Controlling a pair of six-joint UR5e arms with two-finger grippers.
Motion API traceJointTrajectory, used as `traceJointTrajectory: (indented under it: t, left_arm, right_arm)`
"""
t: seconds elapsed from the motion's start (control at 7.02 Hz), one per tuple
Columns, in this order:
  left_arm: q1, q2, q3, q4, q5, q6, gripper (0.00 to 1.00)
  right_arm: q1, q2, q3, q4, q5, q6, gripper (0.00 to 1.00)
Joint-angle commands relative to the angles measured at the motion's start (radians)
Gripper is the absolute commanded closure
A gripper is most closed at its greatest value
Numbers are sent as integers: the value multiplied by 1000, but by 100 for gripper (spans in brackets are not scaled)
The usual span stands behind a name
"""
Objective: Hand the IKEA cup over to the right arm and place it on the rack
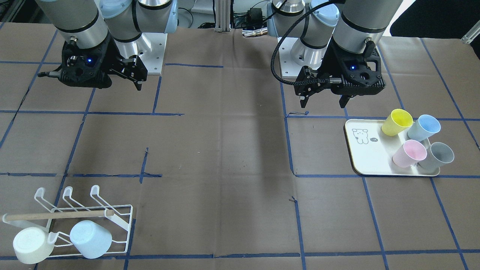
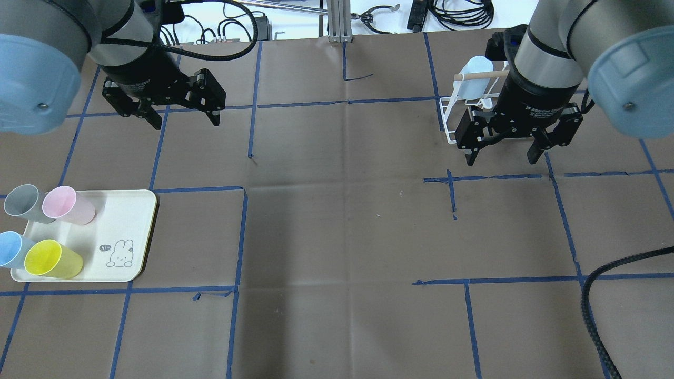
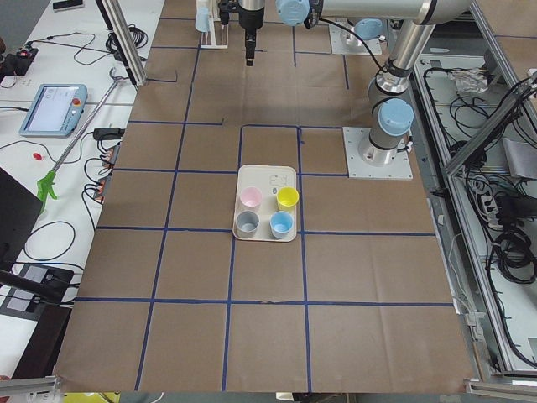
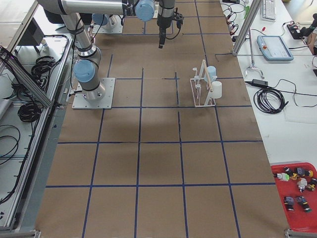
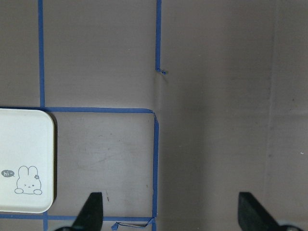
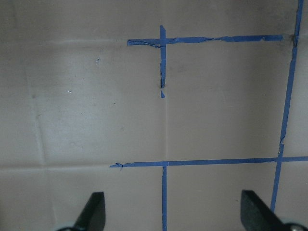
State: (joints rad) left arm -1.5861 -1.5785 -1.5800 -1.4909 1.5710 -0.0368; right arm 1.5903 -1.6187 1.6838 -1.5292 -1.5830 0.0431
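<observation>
Left fingers (image 2: 215, 115) are spread wide with nothing between them, hanging high over the desk (image 2: 342, 237) (brown paper, blue tape grid). Their wrist cam shows bare paper plus one corner of the tray (image 2: 142, 231) low on its left. Right fingers (image 2: 469, 151) are also wide open and empty, up high. Their wrist cam sees only paper and tape lines. No cup is in either set of fingers. The tray sits on the left side of the desk, clear of the left fingers. Four cups stand on it mouth-up in a tight two-by-two at its left end: grey cup (image 2: 23, 202) and pink cup (image 2: 66, 205) on the far row, blue cup (image 2: 10, 248) and yellow cup (image 2: 52, 259) on the near row. The right end of the tray is bare except for a rabbit drawing (image 2: 120, 256). The rack (image 1: 120, 221) is at the far right of the desk, well apart from the tray. In the overhead view the right wrist covers much of it. Its dowel (image 1: 56, 215) lies across the top. Two cups hang on its prongs side by side, bottoms toward the front camera: white cup (image 1: 32, 245) at the right end and pale-blue cup (image 1: 90, 238) just left of it. The other prongs are free.
</observation>
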Motion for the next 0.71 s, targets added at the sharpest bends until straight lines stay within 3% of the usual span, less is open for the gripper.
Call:
traceJointTrajectory:
  t: [0.0, 0.57]
  left_arm:
    - [0, 0, 0, 0, 0, 0, 0]
    - [0, 0, 0, 1, 0, 0, 0]
  right_arm:
    - [22, -6, 27, -45, 6, 17, 0]
    - [20, -47, 21, -39, 11, 14, 0]
